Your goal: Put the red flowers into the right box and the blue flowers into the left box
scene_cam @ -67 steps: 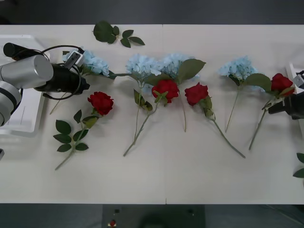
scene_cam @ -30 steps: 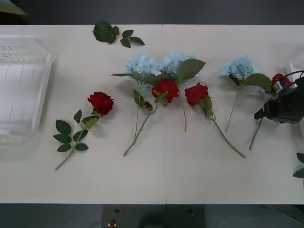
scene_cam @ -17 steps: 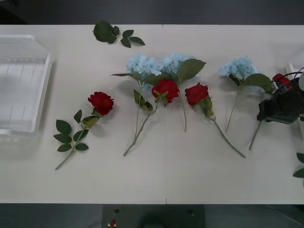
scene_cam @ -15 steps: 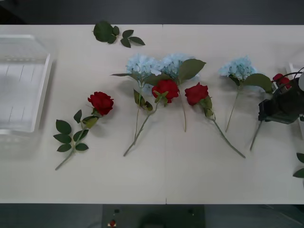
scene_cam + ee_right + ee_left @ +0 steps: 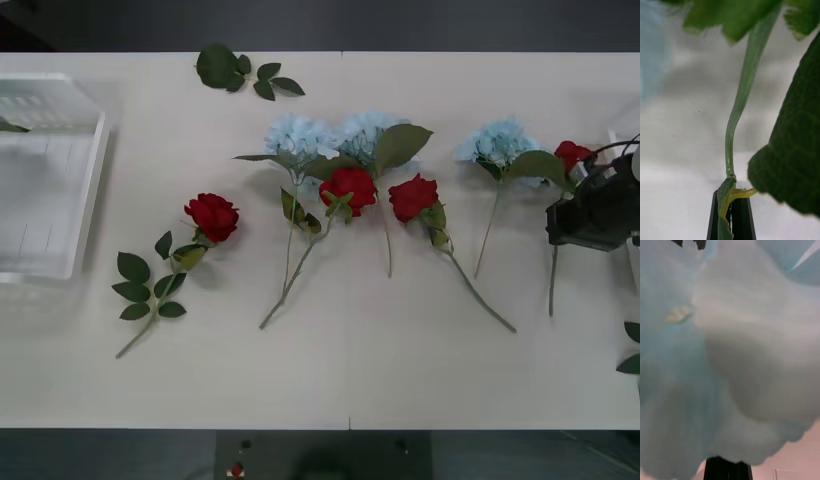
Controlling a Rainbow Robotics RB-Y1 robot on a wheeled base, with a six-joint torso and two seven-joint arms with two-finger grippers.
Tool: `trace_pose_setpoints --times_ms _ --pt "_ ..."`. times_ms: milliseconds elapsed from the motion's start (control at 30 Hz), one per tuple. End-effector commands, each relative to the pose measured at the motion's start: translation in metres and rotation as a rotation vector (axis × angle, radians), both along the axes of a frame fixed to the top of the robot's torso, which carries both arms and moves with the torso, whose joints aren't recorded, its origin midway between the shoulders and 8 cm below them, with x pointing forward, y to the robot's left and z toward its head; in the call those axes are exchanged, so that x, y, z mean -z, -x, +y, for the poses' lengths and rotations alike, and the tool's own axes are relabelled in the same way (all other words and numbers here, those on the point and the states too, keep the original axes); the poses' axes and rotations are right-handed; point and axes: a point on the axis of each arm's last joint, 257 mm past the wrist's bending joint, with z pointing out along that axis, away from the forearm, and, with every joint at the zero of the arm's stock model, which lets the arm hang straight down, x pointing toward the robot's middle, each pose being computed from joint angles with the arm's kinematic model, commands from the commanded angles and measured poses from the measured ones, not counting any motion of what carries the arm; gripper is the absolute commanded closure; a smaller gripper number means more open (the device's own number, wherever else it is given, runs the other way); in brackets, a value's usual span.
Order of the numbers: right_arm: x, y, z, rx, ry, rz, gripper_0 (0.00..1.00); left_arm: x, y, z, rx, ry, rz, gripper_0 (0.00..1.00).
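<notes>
My right gripper (image 5: 556, 232) at the table's far right is shut on the stem of a red flower (image 5: 572, 155), whose stem hangs toward the table's front. In the right wrist view the black fingers (image 5: 731, 217) pinch that green stem (image 5: 738, 112) beside a large leaf (image 5: 790, 165). Three more red flowers (image 5: 212, 216) (image 5: 349, 188) (image 5: 414, 196) lie on the table among three blue flowers (image 5: 300, 135) (image 5: 365, 130) (image 5: 497, 142). My left gripper (image 5: 728, 468) is shut under a pale blue flower (image 5: 715, 352) that it holds. The left box (image 5: 90, 190) stands at the far left. A sliver of the right box (image 5: 612, 137) shows at the right edge.
A loose leaf sprig (image 5: 240, 70) lies at the table's back, and another leaf (image 5: 632, 362) pokes in at the front right. A leaf tip (image 5: 10, 126) reaches in over the left box. The table's front edge is bare.
The left arm has left the front view, taking a blue flower with it. The right gripper has turned the red flower so that its stem points straight forward. A leaf tip now shows over the left box.
</notes>
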Motion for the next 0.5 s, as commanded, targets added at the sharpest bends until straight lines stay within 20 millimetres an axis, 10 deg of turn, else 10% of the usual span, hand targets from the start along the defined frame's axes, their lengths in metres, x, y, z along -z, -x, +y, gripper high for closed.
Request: trace_pose_setpoints --times_ms 33,200,500 --pt "-0.086 -0.037 -0.007 -0.009 0.019 -0.083 1.0 0.0 0.002 0.008 -0.031 0.008 -0.024 1.0" --pt "-0.16 -0.046 -0.049 -0.089 0.162 -0.135 1.0 0.018 0.006 0.006 -0.036 0.006 -0.019 1.0" --pt "-0.198 -0.049 -0.157 -0.042 0.45 -0.227 1.0 0.026 0.006 -0.002 -0.027 0.037 -0.013 0.95"
